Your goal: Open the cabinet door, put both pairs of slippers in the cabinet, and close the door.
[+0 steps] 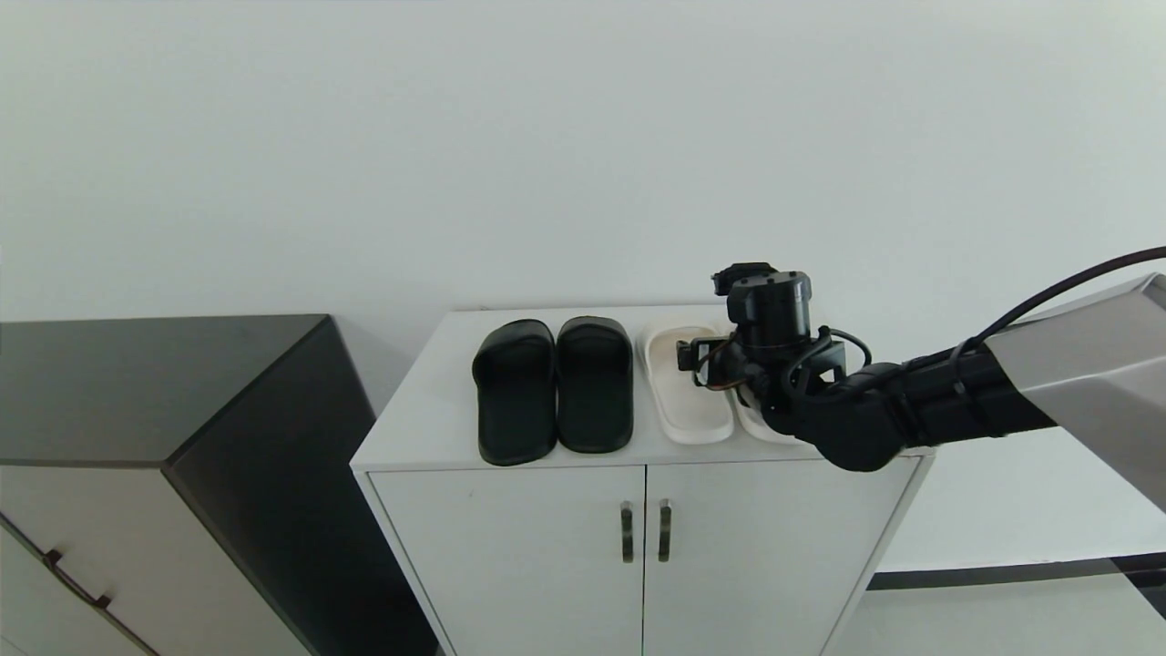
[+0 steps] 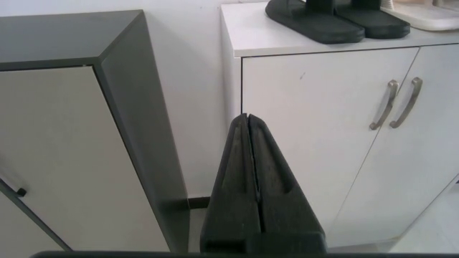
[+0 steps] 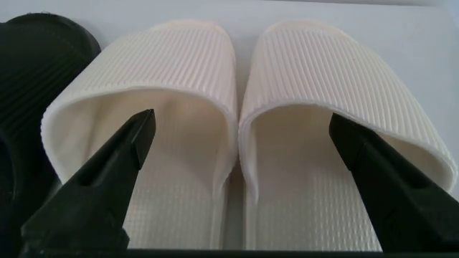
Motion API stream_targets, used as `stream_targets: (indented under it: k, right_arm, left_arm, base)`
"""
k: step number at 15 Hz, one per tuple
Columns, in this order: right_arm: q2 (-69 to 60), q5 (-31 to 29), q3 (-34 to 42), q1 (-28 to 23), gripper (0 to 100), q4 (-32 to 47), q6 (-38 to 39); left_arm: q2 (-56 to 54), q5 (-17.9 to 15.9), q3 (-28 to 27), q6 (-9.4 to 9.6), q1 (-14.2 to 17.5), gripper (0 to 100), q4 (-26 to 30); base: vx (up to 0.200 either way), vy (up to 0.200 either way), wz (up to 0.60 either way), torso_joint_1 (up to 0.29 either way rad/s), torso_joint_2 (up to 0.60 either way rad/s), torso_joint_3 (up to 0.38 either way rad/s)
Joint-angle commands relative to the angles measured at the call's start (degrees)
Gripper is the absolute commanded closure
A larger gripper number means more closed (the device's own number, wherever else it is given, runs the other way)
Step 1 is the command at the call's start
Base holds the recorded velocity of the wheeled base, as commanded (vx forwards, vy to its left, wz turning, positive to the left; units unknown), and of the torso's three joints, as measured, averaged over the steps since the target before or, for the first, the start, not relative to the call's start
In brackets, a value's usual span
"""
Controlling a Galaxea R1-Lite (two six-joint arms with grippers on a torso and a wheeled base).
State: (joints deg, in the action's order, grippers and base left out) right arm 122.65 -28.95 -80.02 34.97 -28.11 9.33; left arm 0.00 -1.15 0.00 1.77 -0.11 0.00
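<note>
The cabinet (image 1: pixel 510 556) is smooth, white and a little dull, with shiny metal handles (image 1: pixel 627 531) on its doors. On the cabinet, the white slippers (image 3: pixel 172 64) look soft and rubbery, with fine ribs on the straps and tiny bumps inside. The black slippers (image 1: pixel 515 392) on the cabinet are dull and ribbed too.

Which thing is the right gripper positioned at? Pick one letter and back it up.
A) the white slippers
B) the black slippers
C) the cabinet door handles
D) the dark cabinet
A: the right gripper is open, its two fingers spread across the white slippers, which lie side by side on top of the white cabinet.
</note>
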Motion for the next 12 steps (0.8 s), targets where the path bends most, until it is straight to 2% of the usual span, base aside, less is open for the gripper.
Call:
stream_targets:
  k: [1,8,12]
  right_arm:
    - [0.49,-0.05,-0.93,0.01,100,0.07,-0.01]
    - [2.86,-0.14,-3.39,-0.17,100,0.07,-0.19]
    - [-5.93,0.48,-0.05,-0.70,100,1.57,-0.62]
  left_arm:
    - [0.09,0.00,0.00,-0.01,0.11,100,0.00]
    - [0.00,0.00,0.00,-0.10,0.02,100,0.00]
    - [0.00,0.09,0.00,-0.27,0.02,100,0.00]
  base:
    - [0.000,0.000,0.00,0.000,0.00,0.000]
    - [0.000,0.000,0.00,0.000,0.00,0.000]
    - [0.000,0.000,0.00,0.000,0.00,0.000]
